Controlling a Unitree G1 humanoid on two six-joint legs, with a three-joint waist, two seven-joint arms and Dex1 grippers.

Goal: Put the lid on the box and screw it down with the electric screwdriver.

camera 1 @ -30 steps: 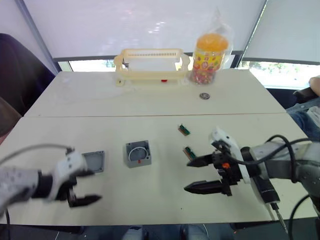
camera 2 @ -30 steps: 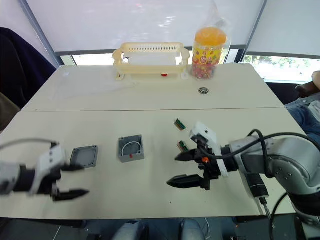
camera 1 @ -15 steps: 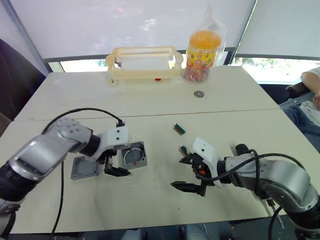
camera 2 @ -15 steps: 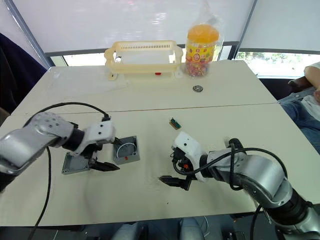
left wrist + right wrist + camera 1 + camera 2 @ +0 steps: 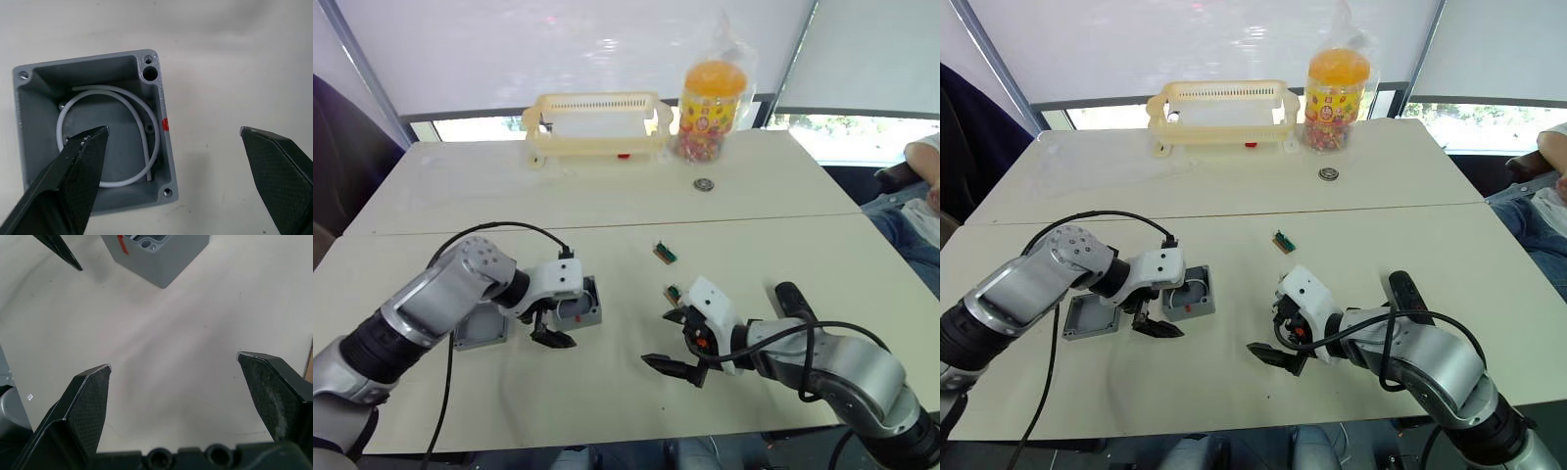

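— On the near table, left side: what's the L gripper [image 5: 168, 134] doing?
— It's hanging right over the box [image 5: 93, 129], fingers spread wide; one tip is sitting over the hollow w/ the white ring, the other is out past the wall w/ the red mark. Gripping nothing.
— And the lid [image 5: 1091, 315]?
— It's lying flat on the table just beside the box, on the robot's left, partly under the left arm. Not on the box yet.
— R gripper [image 5: 1278, 343]?
— Also gaping, empty, hovering over bare table to the box's right. The electric screwdriver [image 5: 1404, 294] is lying behind that arm, untouched.
— So which step?
— Looks like the lid-placing step is only starting; the left arm seems to be lining up on the box, maybe to steady it. Next, I'd guess, the lid needs picking up by its edge and seating square over the box's corner holes.
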